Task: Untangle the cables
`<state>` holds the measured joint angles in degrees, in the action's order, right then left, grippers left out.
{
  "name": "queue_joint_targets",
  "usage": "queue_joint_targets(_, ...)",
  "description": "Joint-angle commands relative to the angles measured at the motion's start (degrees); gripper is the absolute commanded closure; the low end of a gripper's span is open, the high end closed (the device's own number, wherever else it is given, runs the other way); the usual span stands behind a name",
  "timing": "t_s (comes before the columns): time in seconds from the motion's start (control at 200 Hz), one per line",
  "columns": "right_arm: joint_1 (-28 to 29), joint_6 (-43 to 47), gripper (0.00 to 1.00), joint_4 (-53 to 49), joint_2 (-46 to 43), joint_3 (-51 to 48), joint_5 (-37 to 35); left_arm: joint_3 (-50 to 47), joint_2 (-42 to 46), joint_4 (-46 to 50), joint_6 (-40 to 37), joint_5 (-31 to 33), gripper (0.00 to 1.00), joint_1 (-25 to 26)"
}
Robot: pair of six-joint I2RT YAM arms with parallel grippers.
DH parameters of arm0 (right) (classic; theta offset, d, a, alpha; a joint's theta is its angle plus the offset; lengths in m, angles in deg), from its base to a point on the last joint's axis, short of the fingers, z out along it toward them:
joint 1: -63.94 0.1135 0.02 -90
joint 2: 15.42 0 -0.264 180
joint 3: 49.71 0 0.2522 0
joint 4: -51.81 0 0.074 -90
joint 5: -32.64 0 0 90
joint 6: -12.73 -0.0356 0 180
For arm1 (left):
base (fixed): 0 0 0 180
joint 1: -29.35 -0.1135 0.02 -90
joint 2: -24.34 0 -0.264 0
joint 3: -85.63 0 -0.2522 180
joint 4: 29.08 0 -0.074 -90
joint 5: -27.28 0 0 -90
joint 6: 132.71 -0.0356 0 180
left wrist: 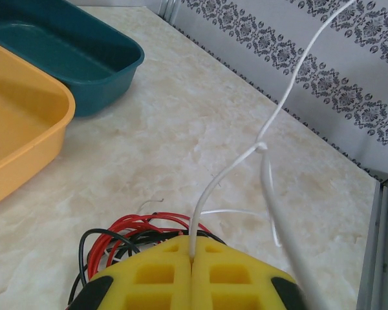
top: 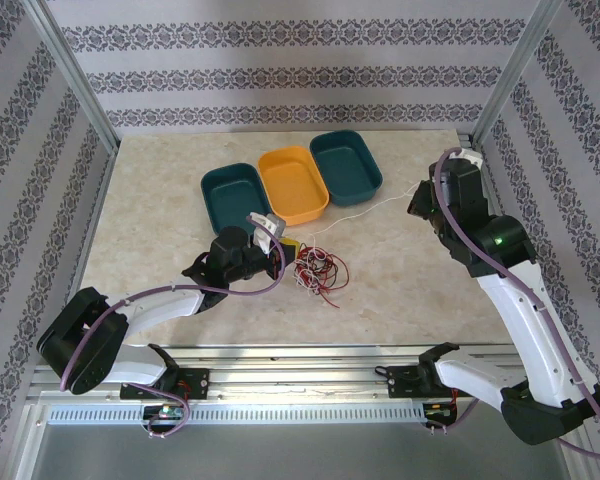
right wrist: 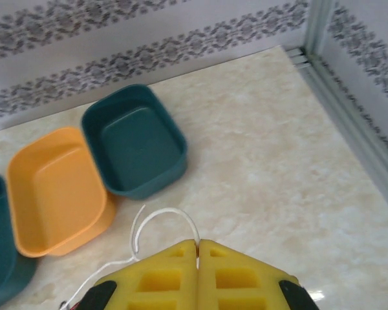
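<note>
A small tangle of red, black and white cables (top: 318,272) lies on the table's middle front, and it shows as red and black loops (left wrist: 126,232) in the left wrist view. My left gripper (top: 291,248) is shut on a white cable (left wrist: 210,194) just left of the tangle. That white cable (top: 375,206) runs slack up to my right gripper (top: 420,197), which is shut on its other end (right wrist: 171,216), leaving a short loop free.
Three trays stand at the back: a teal tray (top: 233,195), an orange tray (top: 293,184) and another teal tray (top: 346,165). Metal frame posts and patterned walls close in the table (top: 400,290) on three sides.
</note>
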<state>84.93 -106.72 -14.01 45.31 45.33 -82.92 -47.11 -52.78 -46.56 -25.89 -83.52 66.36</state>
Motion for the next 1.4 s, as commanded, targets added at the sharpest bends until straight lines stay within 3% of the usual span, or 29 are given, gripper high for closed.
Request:
queue_joint_targets(0.0, -2.85, 2.34, 1.0, -1.61, 0.89, 2.77, -3.17, -0.58, 1.58, 0.42, 0.76, 0.58, 1.0, -0.63)
queue_joint_targets(0.25, -7.78, 4.26, 1.0, -6.24, 7.07, 11.65, -8.57, -2.06, 3.27, 0.82, 0.76, 1.57, 1.0, -0.63)
queue_joint_targets(0.47, -7.73, 6.47, 1.0, 2.67, 9.37, 12.46, 4.79, -2.32, 3.44, -0.51, 0.47, 1.76, 1.0, -0.63)
queue_joint_targets(0.789, -6.66, 9.05, 1.0, 11.5, 19.51, 19.91, 11.95, -2.12, 3.55, -1.98, 0.58, 1.59, 1.0, -0.63)
queue_joint_targets(1.124, -4.55, 13.77, 1.0, 15.38, 36.98, 36.14, 14.19, -2.13, 3.59, -2.46, 1.02, 0.68, 1.0, -0.63)
queue_joint_targets(1.394, -1.93, 20.43, 1.0, 12.13, 52.44, 52.2, 9.88, -1.42, 2.08, -2.86, 0.58, -1.77, 1.0, -0.63)
